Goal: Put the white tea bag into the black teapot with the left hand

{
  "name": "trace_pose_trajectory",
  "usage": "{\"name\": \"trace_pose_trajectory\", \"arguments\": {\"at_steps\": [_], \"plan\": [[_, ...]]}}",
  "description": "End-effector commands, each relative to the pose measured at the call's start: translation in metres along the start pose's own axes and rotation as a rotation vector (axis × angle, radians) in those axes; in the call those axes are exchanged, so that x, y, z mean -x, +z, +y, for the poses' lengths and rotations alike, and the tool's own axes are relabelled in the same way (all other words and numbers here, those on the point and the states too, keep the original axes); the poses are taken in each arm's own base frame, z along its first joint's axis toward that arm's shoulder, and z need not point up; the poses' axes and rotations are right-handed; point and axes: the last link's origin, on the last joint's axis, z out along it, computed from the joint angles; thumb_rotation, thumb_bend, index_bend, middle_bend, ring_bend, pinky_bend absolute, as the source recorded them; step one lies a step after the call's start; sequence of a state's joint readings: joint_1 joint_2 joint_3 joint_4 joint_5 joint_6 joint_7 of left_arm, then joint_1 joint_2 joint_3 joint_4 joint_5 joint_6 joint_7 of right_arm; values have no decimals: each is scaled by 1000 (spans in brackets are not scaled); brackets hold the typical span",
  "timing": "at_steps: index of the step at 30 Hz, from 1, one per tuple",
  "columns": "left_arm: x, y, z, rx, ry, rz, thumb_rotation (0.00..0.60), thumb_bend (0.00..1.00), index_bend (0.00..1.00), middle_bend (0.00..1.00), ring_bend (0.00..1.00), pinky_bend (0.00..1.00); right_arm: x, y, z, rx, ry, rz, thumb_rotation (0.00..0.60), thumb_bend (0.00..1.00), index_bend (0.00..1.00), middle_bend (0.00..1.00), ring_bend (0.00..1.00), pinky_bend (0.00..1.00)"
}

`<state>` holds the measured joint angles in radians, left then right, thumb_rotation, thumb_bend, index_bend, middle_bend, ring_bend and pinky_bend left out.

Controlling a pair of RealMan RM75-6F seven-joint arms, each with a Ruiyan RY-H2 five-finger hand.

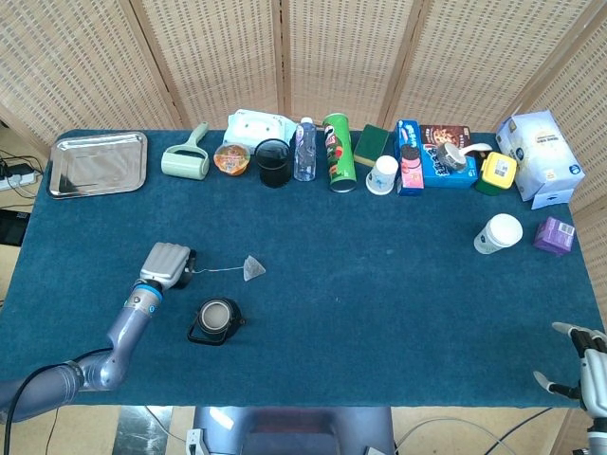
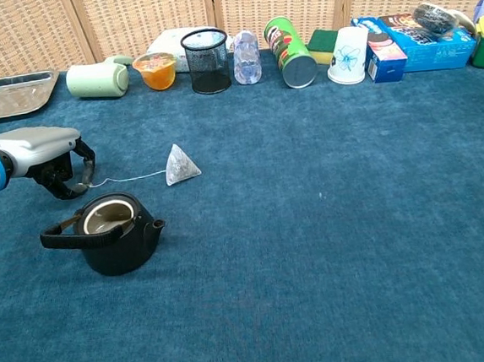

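Your left hand (image 2: pixel 40 152) sits palm down on the blue cloth with its fingers (image 2: pixel 72 172) curled under, their tips at the loose end of the tea bag's string (image 2: pixel 127 177). From these views you cannot tell for certain whether the string's end is pinched or only touched. From the fingers the string runs out toward 3 o'clock in the chest view, almost level, ending at the white tea bag (image 2: pixel 180 164), a small pyramid resting on the cloth well short of the row of goods at the back. The black teapot (image 2: pixel 111 232) stands lidless, mouth up, at about 5 o'clock from your fingers and 7 o'clock from the bag, near both but touching neither. So the bag must travel back along its own string line and then toward you. Your right hand (image 1: pixel 583 365) hangs open at the near right corner of the table, well apart.
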<state>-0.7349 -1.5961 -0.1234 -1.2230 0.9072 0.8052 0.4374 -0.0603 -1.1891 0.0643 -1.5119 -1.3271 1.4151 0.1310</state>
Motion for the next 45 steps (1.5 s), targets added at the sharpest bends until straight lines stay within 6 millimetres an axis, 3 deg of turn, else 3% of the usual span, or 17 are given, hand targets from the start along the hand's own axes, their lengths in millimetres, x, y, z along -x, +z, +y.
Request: {"name": "trace_pose_trajectory", "arguments": {"at_steps": [1,19,35,45], "plan": [[-1,0,0,0,-4,6,600,470,531,1000,1000,951,0,0,0,0,0,1,600,185,248,260,197,124],[-19,-16,-7,23,-64,69,600,487,639,1000,1000,956,-1,-3,-2,-13,5,11,600,185,248,261,197,128],[-62,-59,-12,104,-239,200,600,501,708,1000,1000,973,-1,-7,-1,-37,20,16,600,185,248,261,197,129],[-89,-81,-6,186,-435,251,600,501,713,1000,1000,973,-1,-13,2,-39,36,23,600,185,248,261,196,129]]}}
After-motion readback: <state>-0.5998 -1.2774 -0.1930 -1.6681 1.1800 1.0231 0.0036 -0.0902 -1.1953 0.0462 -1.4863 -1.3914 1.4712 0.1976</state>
